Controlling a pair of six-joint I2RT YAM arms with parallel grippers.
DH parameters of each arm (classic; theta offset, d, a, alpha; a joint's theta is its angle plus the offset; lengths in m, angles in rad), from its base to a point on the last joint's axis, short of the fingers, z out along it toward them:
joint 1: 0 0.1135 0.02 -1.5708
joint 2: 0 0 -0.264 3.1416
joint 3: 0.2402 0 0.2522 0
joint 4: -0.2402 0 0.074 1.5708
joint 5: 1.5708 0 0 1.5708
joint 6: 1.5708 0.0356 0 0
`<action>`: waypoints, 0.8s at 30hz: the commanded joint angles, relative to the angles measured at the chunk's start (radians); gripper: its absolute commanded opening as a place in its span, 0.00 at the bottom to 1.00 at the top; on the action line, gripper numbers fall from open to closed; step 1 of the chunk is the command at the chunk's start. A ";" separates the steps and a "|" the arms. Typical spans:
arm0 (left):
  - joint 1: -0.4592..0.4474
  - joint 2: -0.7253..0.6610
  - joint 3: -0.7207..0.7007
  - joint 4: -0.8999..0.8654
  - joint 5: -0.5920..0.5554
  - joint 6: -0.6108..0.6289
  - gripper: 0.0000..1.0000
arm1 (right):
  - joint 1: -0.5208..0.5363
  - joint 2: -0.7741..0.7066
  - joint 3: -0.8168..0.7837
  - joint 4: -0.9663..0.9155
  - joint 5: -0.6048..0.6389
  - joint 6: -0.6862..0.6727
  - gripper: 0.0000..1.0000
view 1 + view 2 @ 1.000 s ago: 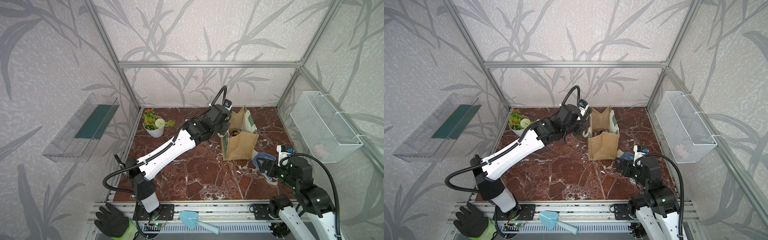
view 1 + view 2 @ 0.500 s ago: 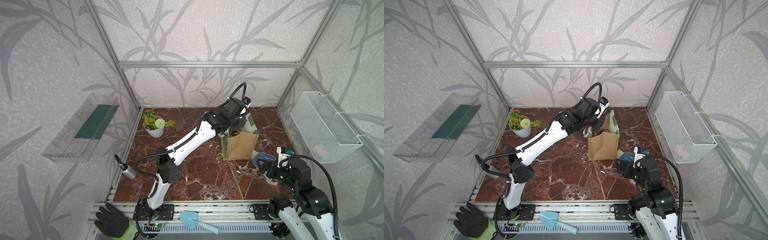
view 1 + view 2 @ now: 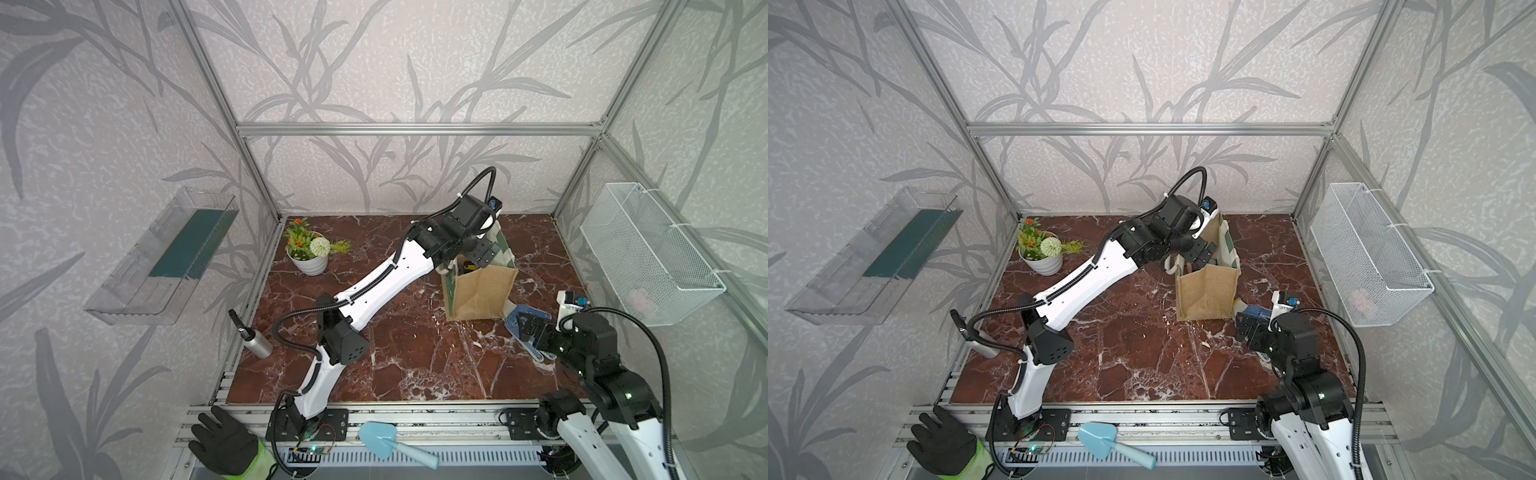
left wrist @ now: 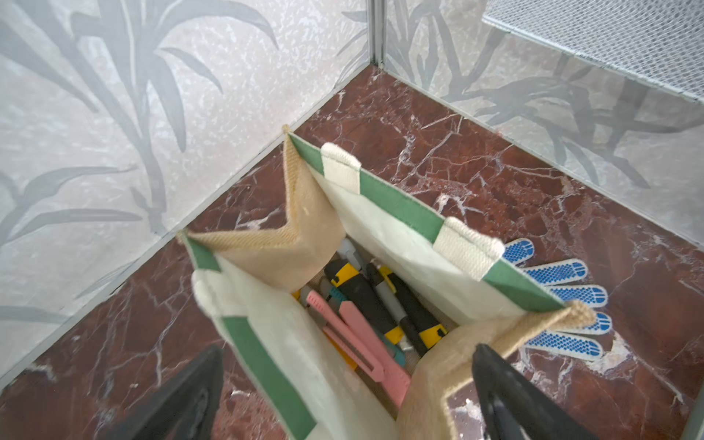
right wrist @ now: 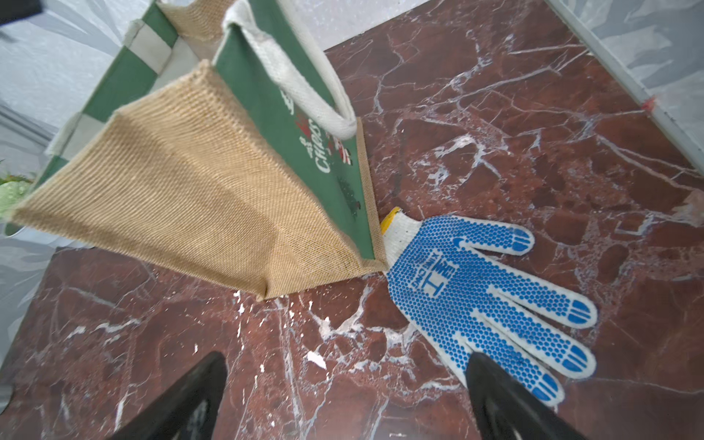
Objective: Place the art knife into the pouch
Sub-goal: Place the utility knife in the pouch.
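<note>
Pouch (image 5: 183,198), white "Chr…" script on green face, knives (image 4: 362,297) inside; left end effector (image 4: 348,350) and right end effector (image 5: 347,356) open

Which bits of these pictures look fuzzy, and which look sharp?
Left wrist view: the black left gripper fingers are fuzzy, knives inside the pouch fairly clear. Right wrist view: the blue-dotted glove is sharp, right gripper fingers soft. Top views: crisp, evenly lit.

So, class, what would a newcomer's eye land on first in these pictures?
The left claw hangs open over the mouth of the jute pouch on the marble table, with pink and yellow-black knives piled inside. A blue-dotted glove lies flat beside the pouch's base.
</note>
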 commanded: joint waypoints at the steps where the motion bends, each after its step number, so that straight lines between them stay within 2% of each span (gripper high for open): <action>1: -0.004 -0.167 -0.150 0.103 -0.123 0.024 0.99 | -0.002 0.060 -0.002 0.103 0.103 0.003 1.00; 5: -0.001 -0.370 -0.434 0.239 -0.237 0.024 0.99 | -0.004 0.076 -0.053 0.245 0.206 0.003 0.99; 7: 0.006 -0.470 -0.572 0.287 -0.342 -0.008 0.99 | -0.005 0.087 -0.078 0.311 0.247 -0.001 0.99; 10: 0.031 -0.627 -0.789 0.348 -0.436 -0.038 0.99 | -0.007 0.121 -0.096 0.381 0.292 -0.015 0.99; 12: 0.063 -0.735 -0.940 0.380 -0.476 -0.082 0.99 | -0.009 0.143 -0.115 0.437 0.331 -0.029 0.99; 16: 0.201 -0.961 -1.207 0.401 -0.484 -0.227 0.99 | -0.014 0.154 -0.201 0.589 0.401 -0.082 0.99; 18: 0.262 -1.070 -1.357 0.454 -0.533 -0.233 0.99 | -0.016 0.162 -0.238 0.657 0.413 -0.128 0.99; 21: 0.294 -1.202 -1.557 0.578 -0.747 -0.219 0.99 | -0.017 0.197 -0.271 0.711 0.441 -0.196 0.99; 24: 0.338 -1.247 -1.705 0.808 -0.760 -0.112 0.99 | -0.018 0.225 -0.332 0.821 0.487 -0.223 0.99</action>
